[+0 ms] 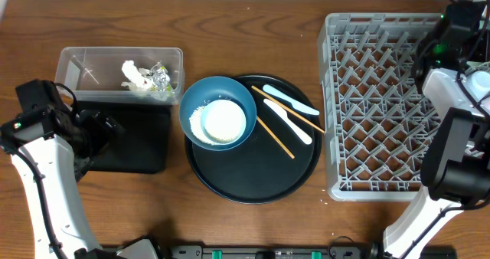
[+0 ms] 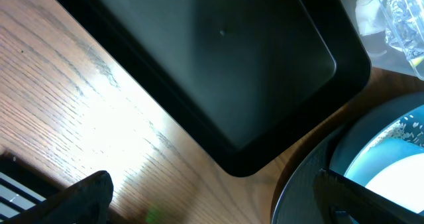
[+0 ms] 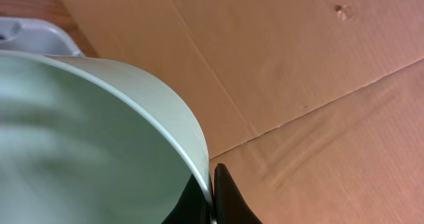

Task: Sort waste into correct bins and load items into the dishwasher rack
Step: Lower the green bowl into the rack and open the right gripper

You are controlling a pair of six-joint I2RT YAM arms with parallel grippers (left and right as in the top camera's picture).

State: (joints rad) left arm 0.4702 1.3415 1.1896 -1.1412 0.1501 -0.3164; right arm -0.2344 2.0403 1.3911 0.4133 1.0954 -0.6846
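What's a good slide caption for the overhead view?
Blue dish, knives and chopsticks on the round tray beside the grey rack.

Left arm (image 1: 42, 167): rises from bottom left of overhead frame, white link angled up to dark wrist at left edge, then bends right. Left gripper (image 1: 106, 129): points almost straight down, left-centre of frame; jaws spread wide, nothing between them. In wrist view, two dark fingertips (image 2: 83, 197) sit in bottom corners.

Right arm (image 1: 452, 144): climbs right edge from bottom right, wrist in upper right corner. Right gripper (image 3: 213, 201): closed, pinching thin rim of pale green bowl (image 3: 79, 138); dark fingers at bottom centre of wrist view.
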